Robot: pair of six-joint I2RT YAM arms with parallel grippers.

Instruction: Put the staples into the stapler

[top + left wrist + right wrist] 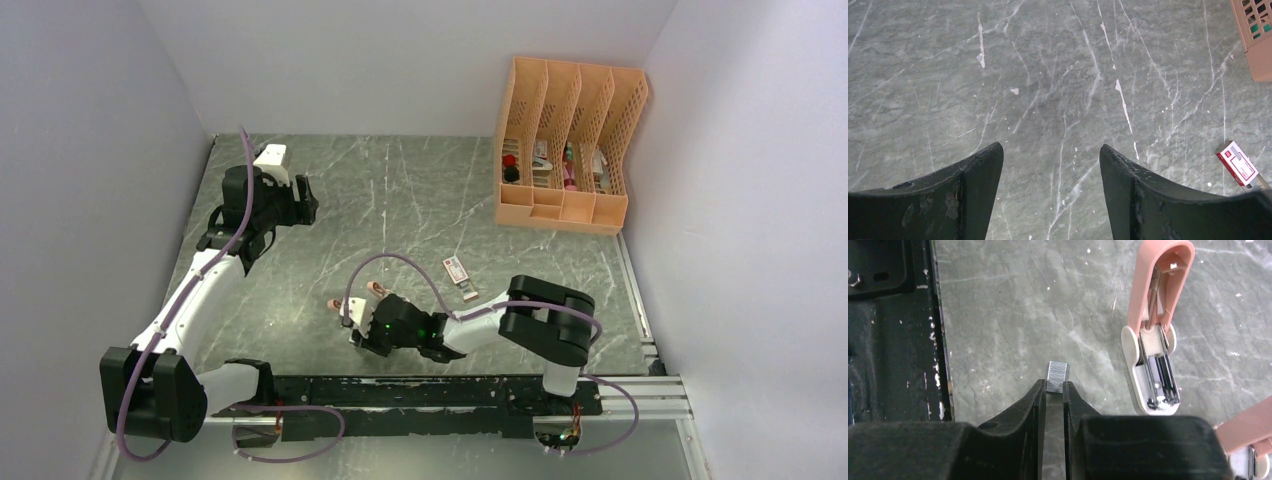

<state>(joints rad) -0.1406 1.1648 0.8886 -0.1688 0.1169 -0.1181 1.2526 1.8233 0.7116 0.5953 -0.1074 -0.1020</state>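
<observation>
My right gripper (1054,385) is shut on a short silvery staple strip (1057,377), which sticks out past the fingertips just above the table. A salmon-pink mini stapler (1154,330) lies open a little to the left and ahead, its metal channel facing up. It shows in the top view (336,304) just beyond the right gripper (357,335). The red-and-white staple box (456,269) lies mid-table with its grey tray (468,293) slid out, and also shows in the left wrist view (1238,163). My left gripper (303,200) is open and empty at the far left (1050,150).
A second pink stapler (1248,432) lies close to the right of my right fingers, also in the top view (377,290). An orange file organizer (567,150) holding small items stands at the back right. The black base rail (893,340) runs close to my right gripper's near side.
</observation>
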